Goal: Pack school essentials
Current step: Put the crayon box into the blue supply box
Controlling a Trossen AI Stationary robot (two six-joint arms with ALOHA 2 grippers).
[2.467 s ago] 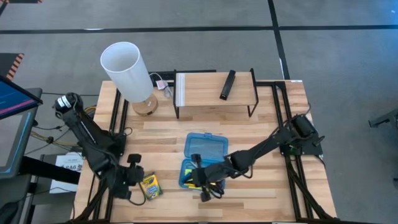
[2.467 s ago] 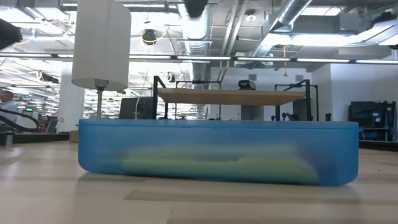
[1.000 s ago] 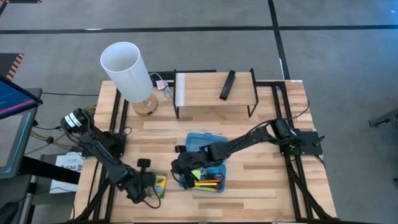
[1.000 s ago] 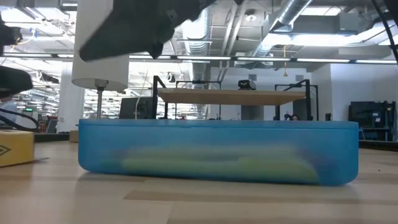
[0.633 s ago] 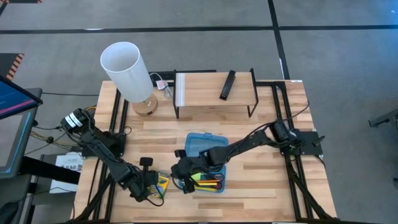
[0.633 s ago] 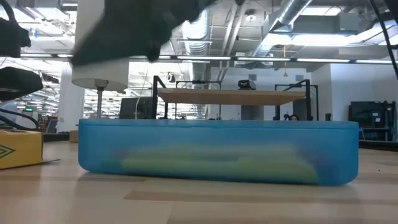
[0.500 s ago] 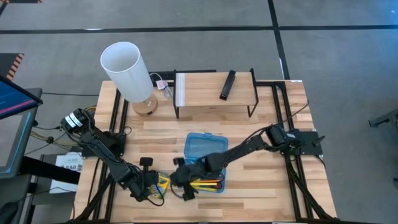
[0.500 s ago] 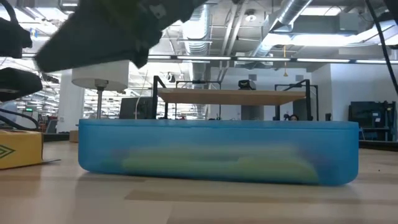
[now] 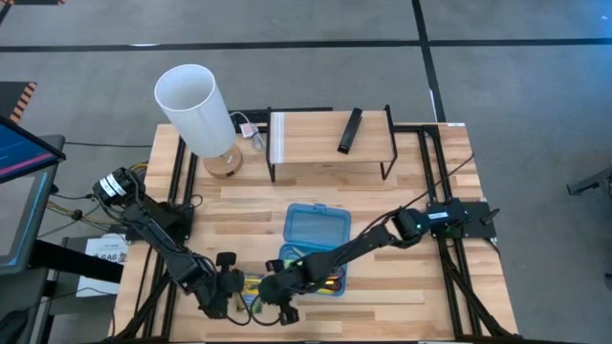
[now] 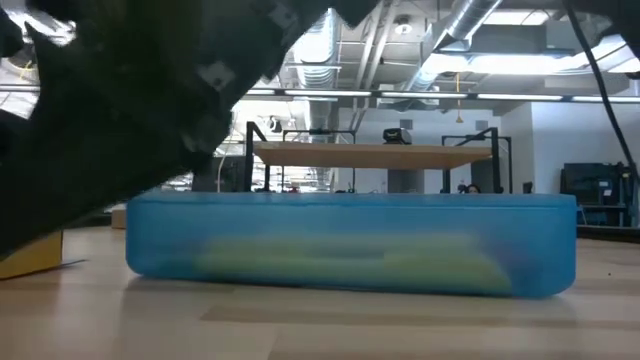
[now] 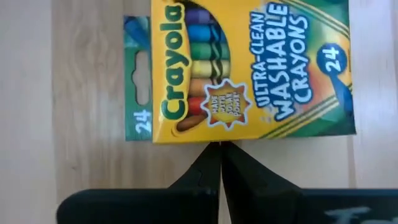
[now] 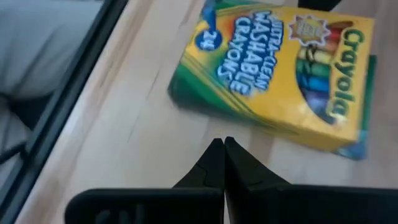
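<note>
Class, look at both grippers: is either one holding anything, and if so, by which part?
Neither. The left gripper and the right gripper are both shut on nothing. The crayon box lies flat on the table just beyond their fingertips, ungripped.

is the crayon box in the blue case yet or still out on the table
Out. The crayon box lies flat on the bare wooden table, beside the blue case, with both shut grippers close by it.
</note>
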